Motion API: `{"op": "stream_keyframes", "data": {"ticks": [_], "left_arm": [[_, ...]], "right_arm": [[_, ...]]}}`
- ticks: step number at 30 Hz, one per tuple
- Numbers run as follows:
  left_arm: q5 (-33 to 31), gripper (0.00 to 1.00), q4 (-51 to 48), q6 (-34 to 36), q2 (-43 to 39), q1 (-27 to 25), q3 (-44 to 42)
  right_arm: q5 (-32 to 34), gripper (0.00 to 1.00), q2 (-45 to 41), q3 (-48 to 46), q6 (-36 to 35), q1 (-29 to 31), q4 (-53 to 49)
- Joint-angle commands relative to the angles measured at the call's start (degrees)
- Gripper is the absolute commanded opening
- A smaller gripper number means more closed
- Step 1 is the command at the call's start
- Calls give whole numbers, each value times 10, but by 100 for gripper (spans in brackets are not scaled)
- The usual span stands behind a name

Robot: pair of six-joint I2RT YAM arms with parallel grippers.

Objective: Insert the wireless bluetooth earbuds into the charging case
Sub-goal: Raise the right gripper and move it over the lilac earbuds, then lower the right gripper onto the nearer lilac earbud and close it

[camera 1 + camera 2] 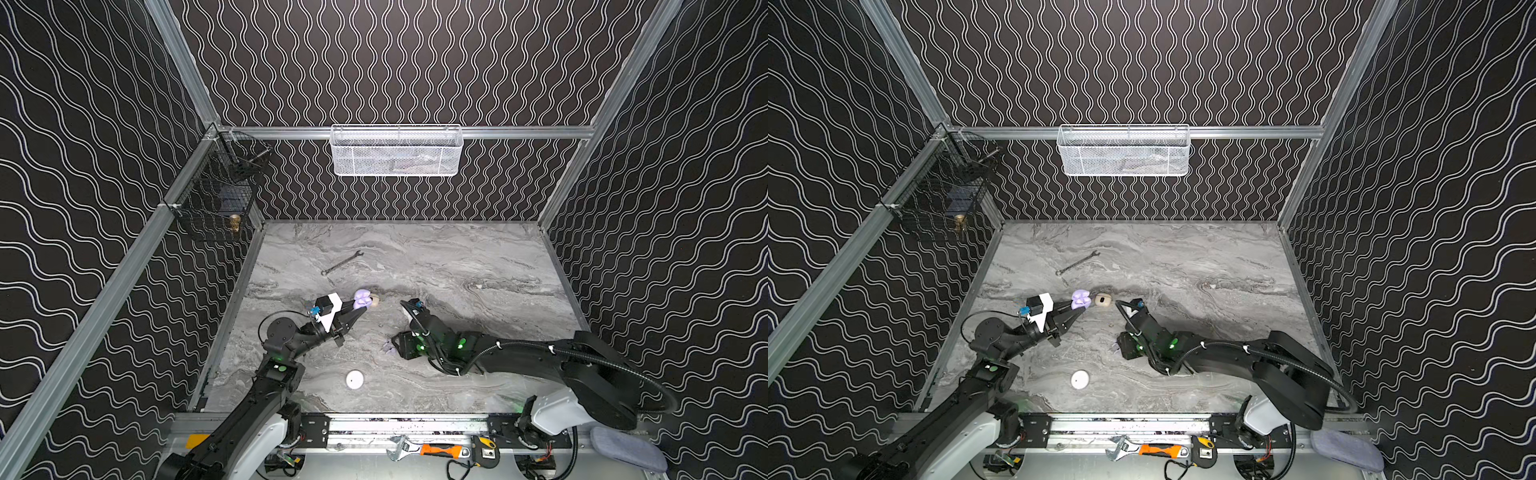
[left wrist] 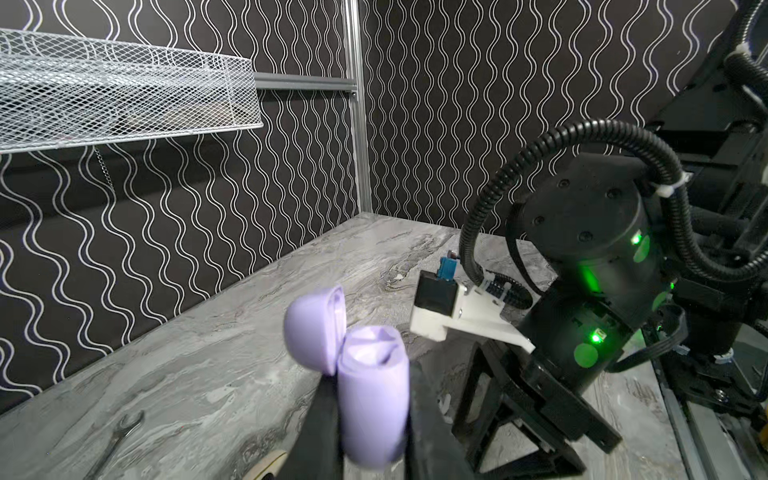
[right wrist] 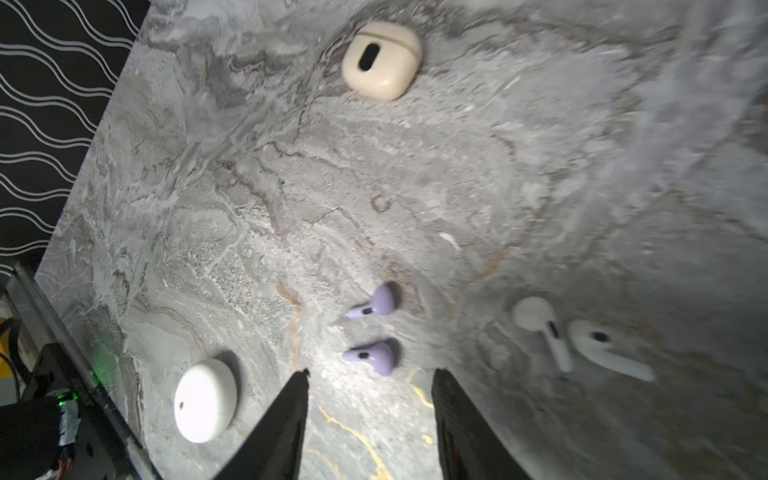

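Note:
My left gripper is shut on a lilac charging case, held upright off the table with its lid flipped open; the case also shows in both top views. Two lilac earbuds lie on the marble table. In the right wrist view, my right gripper hovers open just short of the nearer one, with nothing between its fingers. Two white earbuds lie beside them.
A beige closed case rests next to the held case. A white round case lies near the front. A wrench lies further back. A white mesh basket and a black wire basket hang on the walls.

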Motion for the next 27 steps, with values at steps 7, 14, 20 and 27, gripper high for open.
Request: {"op": "stream_keyframes", "data": {"ticks": [7, 14, 20, 27], "left_arm": [[-7, 0, -13, 10, -26, 0, 0], [-8, 0, -18, 6, -39, 0, -4], [-8, 0, -21, 3, -46, 0, -3], [-13, 0, -26, 5, -47, 1, -3]], "right_arm": [[115, 54, 101, 103, 10, 46, -141], [131, 55, 143, 124, 6, 54, -155], [134, 56, 178, 160, -2, 60, -170], [156, 55, 184, 160, 6, 67, -197]]}}
